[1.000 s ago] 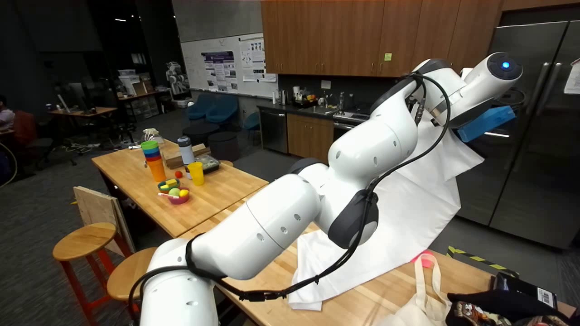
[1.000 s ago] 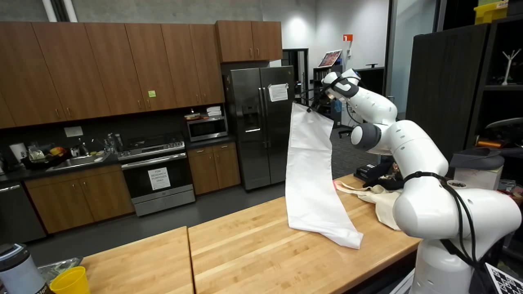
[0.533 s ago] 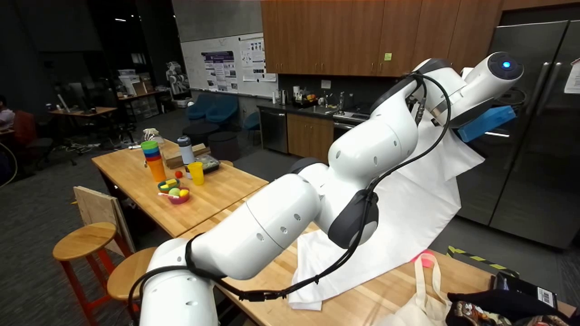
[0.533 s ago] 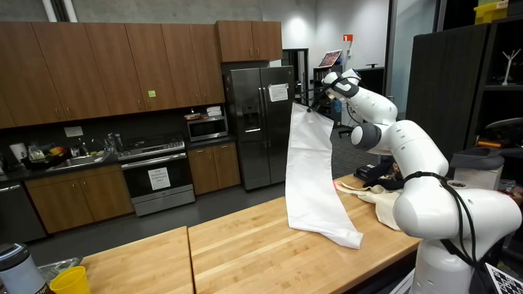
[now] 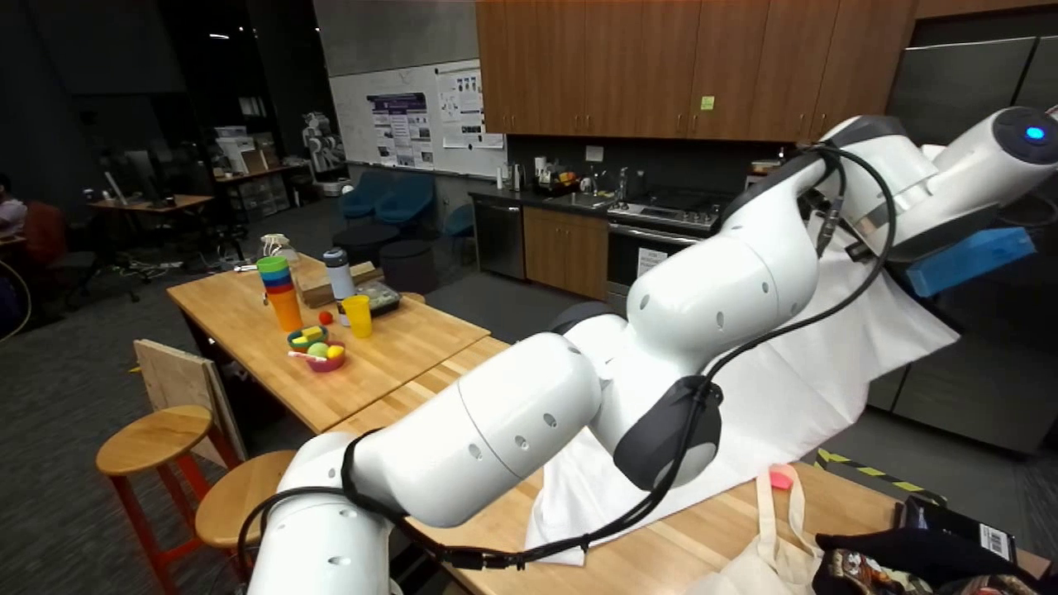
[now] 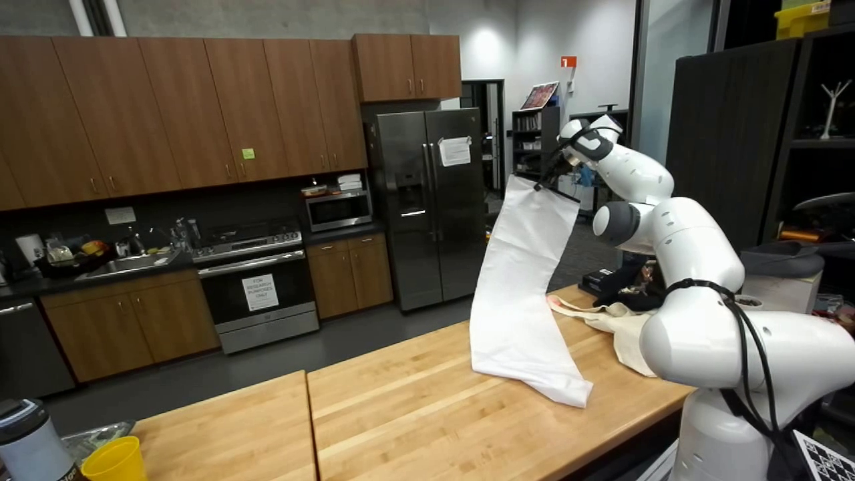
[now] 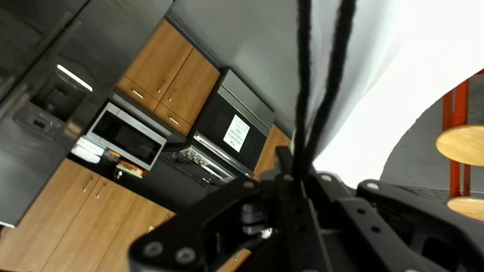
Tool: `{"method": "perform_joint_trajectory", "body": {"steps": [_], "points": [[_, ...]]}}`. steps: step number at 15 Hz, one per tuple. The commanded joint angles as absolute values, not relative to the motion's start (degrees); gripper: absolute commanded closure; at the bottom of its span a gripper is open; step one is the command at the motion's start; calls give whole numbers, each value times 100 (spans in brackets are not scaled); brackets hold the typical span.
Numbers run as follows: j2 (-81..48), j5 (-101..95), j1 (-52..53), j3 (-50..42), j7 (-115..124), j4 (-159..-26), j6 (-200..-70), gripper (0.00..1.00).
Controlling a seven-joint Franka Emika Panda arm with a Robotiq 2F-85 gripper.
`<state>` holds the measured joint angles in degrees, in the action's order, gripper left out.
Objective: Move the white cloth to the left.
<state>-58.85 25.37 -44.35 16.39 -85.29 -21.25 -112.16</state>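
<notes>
At the wooden table [image 6: 434,414] near cupboards [image 6: 234,100], your arm [image 6: 695,246] is raised, outstretched, gripper [image 6: 537,188] clamped on the white cloth [image 6: 518,314].

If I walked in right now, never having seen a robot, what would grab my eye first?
Probably the big white arm, reaching over the wooden table. Next, the white cloth: the arm's claw holds one end up in the air, while the other end lies on the table. After that, perhaps the colourful stack of cups on the adjoining table, in an exterior view.
</notes>
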Motion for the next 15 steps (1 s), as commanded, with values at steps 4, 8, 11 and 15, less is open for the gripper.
{"method": "perform_joint_trajectory", "body": {"steps": [4,8,11,15], "points": [[-6056,2057,-4870,1194,-7853,-2040,-9781,99],[-5924,1814,-4793,1121,-8101,-2106,-9412,99],[-5827,1763,-4664,1189,-8444,-2090,-9260,99],[-5702,1849,-4544,1306,-9376,-2063,-9025,99]]}}
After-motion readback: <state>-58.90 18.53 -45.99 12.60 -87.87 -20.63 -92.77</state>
